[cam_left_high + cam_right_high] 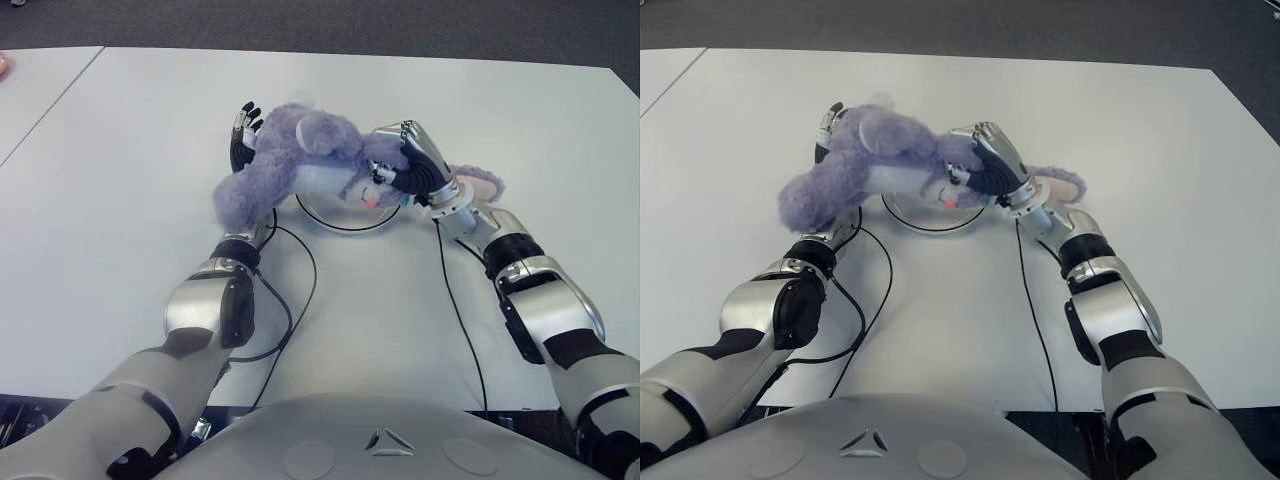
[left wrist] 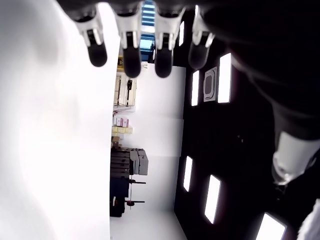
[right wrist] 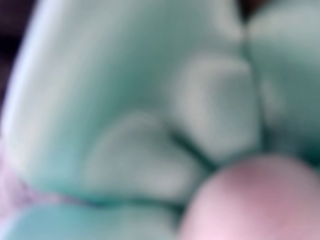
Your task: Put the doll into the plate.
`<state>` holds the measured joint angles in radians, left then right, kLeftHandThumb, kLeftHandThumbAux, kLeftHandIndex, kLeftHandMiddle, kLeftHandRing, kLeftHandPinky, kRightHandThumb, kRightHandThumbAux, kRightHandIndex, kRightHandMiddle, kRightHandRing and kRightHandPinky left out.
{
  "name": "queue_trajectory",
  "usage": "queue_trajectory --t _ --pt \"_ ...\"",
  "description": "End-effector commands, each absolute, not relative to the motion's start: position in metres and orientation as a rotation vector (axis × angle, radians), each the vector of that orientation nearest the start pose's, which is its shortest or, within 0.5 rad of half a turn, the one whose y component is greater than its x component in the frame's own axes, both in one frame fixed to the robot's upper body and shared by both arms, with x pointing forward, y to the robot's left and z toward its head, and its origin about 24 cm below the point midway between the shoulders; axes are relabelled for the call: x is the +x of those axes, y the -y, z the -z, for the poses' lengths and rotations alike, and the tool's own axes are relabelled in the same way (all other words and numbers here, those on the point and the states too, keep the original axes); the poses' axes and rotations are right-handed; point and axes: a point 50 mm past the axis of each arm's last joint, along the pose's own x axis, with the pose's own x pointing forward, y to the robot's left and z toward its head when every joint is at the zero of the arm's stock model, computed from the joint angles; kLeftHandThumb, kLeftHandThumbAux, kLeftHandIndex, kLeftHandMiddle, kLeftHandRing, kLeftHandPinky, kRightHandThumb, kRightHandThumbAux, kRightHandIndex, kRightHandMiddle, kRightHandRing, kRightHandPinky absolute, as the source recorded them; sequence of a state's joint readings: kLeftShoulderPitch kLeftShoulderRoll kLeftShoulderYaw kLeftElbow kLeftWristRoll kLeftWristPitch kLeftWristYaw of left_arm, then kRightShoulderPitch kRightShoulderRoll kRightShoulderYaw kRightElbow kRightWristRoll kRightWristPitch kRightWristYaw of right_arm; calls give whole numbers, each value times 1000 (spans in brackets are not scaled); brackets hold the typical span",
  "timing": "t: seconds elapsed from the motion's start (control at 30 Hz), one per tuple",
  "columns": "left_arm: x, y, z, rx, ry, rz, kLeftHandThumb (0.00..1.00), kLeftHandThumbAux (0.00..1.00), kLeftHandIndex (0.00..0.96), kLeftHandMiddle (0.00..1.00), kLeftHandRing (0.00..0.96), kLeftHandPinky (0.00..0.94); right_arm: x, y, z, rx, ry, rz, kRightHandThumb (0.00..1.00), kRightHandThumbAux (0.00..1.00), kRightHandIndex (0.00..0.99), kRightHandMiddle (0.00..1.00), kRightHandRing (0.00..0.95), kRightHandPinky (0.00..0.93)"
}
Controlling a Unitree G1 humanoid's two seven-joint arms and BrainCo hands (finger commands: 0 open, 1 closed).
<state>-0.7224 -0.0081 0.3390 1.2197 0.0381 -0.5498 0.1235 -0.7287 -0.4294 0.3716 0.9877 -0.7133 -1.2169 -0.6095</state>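
A fluffy purple doll (image 1: 290, 160) with a white muzzle and pink tongue hangs just above a white plate (image 1: 340, 223) with a dark rim, covering most of it. My right hand (image 1: 408, 168) has its fingers curled over the doll's head from the right. In the right wrist view something teal and pink fills the picture from very close. My left hand (image 1: 243, 126) stands behind the doll's body on the left. Its fingers (image 2: 132, 57) are straight and spread, closed on nothing. The doll's body drapes over that wrist.
The white table (image 1: 120, 190) stretches wide around the plate. Black cables (image 1: 298, 285) run from both wrists back toward my torso. A second white table (image 1: 30, 90) adjoins at the far left, and dark floor lies beyond the far edge.
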Motion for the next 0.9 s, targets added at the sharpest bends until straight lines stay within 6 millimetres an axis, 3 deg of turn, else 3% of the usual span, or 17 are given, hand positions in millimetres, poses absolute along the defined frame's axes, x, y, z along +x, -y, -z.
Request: queue_trajectory --t 0.03,0.27,0.9 --pt "275 -138 76 -216 -479 -247 0 625 92 115 107 95 311 143 -89 -708 897 -433 699 726 438 915 914 912" --pt "275 -139 76 -272 -480 -262 0 629 76 104 92 76 308 153 -66 -746 747 -432 700 725 438 914 915 908" --pt "274 -136 78 -261 -500 -252 0 649 54 97 90 93 316 156 -62 -807 665 -413 699 725 438 912 909 903"
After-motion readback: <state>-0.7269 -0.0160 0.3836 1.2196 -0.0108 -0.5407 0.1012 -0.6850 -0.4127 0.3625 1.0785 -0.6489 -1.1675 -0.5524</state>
